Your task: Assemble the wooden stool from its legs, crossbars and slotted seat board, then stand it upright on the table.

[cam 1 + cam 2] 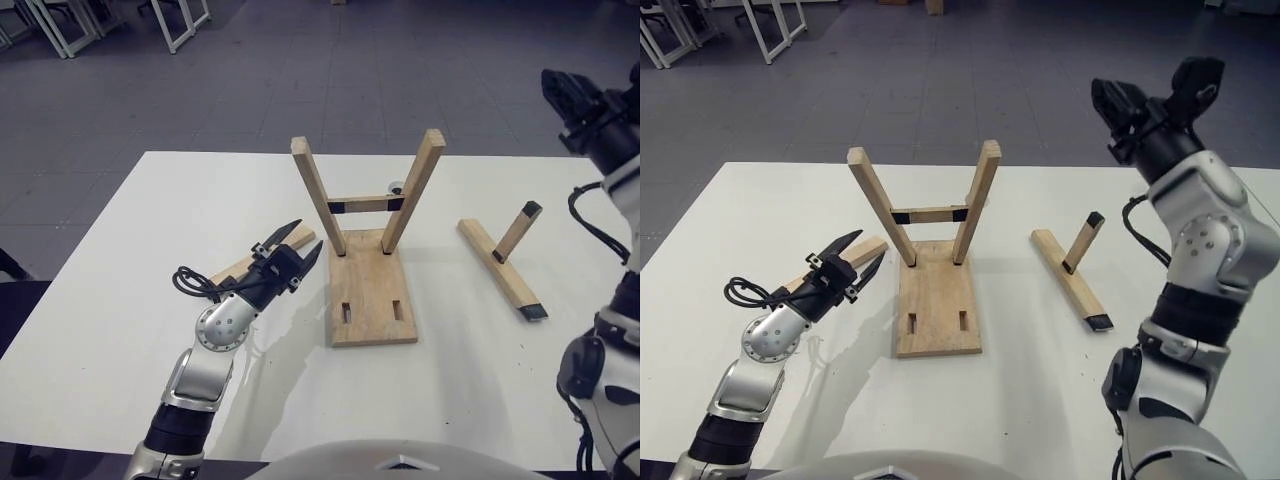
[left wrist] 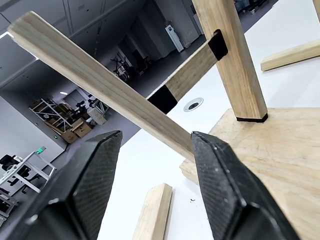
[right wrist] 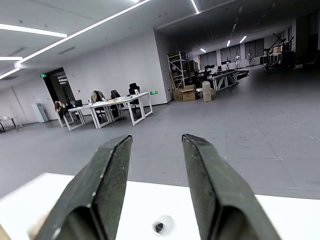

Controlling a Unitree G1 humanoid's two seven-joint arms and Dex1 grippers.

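The slotted seat board (image 1: 372, 290) lies flat mid-table. Two legs (image 1: 318, 195) stand in its far slots, joined by a crossbar (image 1: 365, 204); the two near slots are bare. To the right lies another leg (image 1: 498, 268) with a crossbar (image 1: 518, 230) sticking up from it. A loose leg (image 1: 862, 252) lies left of the board, partly hidden behind my left gripper (image 1: 305, 243), which is open well above it and holds nothing. In the left wrist view the standing leg (image 2: 100, 82) shows beyond its fingers (image 2: 90, 185). My right gripper (image 1: 1150, 92) is open, raised high over the table's far right.
The white table (image 1: 120, 300) has free room left and front of the board. A small round grommet (image 1: 396, 186) sits in the tabletop behind the standing legs. Grey floor and distant desks lie beyond the far edge.
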